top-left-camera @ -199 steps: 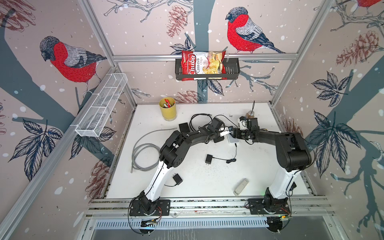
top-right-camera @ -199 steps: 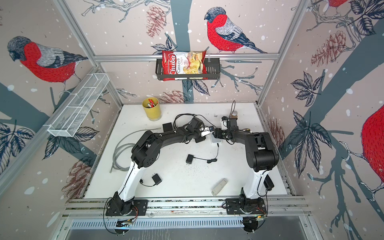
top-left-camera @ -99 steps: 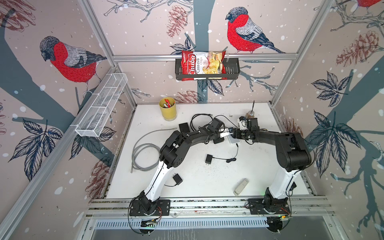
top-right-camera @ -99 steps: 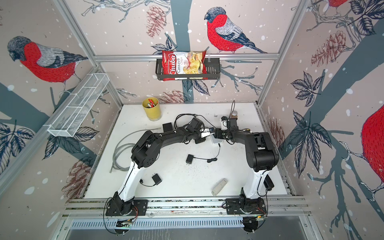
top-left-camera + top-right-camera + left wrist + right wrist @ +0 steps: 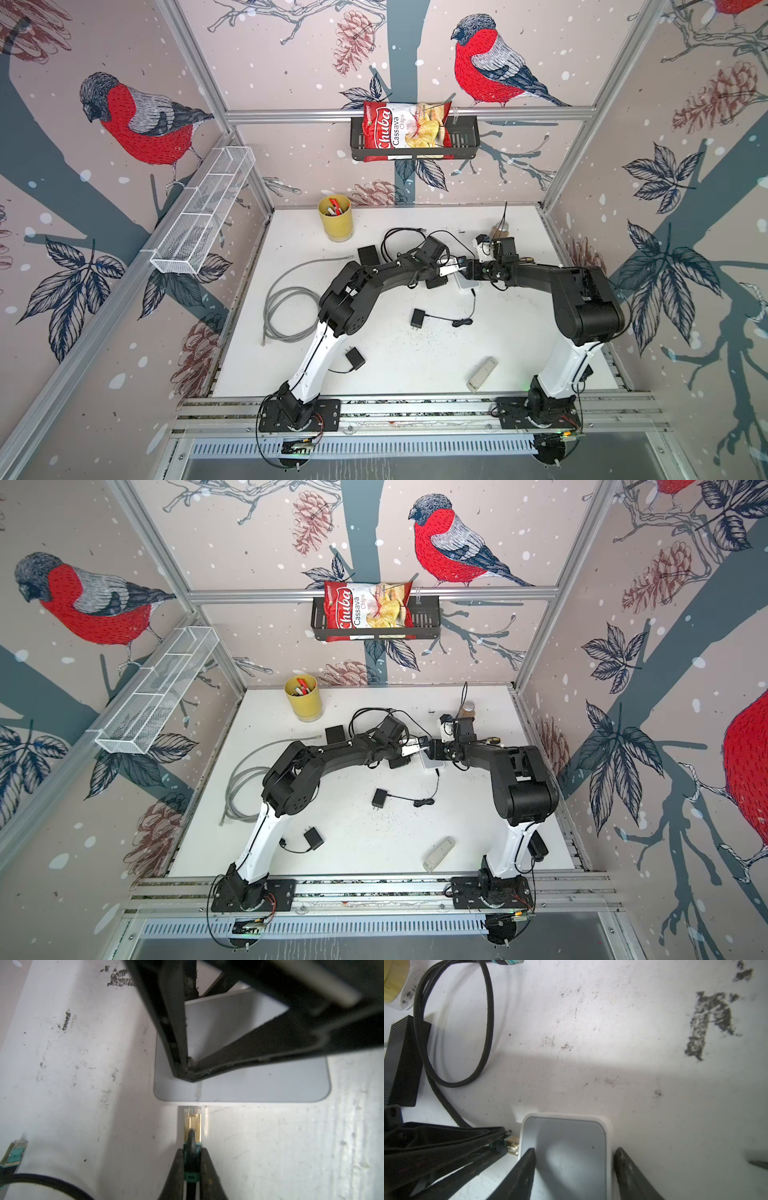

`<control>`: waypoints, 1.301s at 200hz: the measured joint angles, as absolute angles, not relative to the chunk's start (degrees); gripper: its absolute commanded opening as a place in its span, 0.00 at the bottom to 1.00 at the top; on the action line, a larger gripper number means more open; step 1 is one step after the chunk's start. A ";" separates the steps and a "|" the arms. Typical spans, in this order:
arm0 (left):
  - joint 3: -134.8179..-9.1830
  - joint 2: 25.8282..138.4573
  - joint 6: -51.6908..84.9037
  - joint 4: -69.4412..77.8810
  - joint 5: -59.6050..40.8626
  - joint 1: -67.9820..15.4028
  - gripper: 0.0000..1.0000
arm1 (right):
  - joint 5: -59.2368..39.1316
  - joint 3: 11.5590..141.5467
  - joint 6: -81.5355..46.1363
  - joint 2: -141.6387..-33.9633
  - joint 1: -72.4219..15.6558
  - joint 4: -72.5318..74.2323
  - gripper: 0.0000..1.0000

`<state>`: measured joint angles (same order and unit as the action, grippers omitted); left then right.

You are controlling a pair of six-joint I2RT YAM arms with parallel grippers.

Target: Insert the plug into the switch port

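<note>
Two arms (image 5: 374,282) (image 5: 540,274), one switch (image 5: 467,284), one cup (image 5: 336,224), one chips bag (image 5: 399,133). Two wall baskets: one white (image 5: 203,212), one black (image 5: 461,141). One grey cable (image 5: 268,309).

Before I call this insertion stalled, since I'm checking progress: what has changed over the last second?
Nothing visibly changed. The left gripper keeps its fingers shut on the plug, whose tip sits at the edge of the switch. The right gripper remains spread over the switch. The black cable and the adapter lie as before.
</note>
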<state>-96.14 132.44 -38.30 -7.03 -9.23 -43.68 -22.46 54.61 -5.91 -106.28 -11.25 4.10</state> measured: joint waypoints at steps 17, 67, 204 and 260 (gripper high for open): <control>-95.46 132.11 -37.93 -6.35 -8.54 -43.68 0.00 | -22.87 55.18 -5.34 -106.63 -11.35 3.42 0.60; -91.42 130.19 -37.91 -3.62 -7.73 -43.68 0.00 | -24.91 55.59 -3.14 -107.00 -11.11 2.46 0.60; -87.11 128.53 -38.96 1.93 -9.30 -43.46 0.00 | -27.27 57.14 1.23 -107.90 -11.03 0.12 0.59; -89.65 129.62 -37.91 -0.78 -12.45 -42.33 0.00 | -27.11 56.88 1.39 -107.79 -11.29 0.58 0.59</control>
<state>-89.65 129.62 -37.91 -0.78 -12.45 -42.33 -27.11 56.88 1.39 -107.79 -11.29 0.58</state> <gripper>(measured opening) 0.137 0.594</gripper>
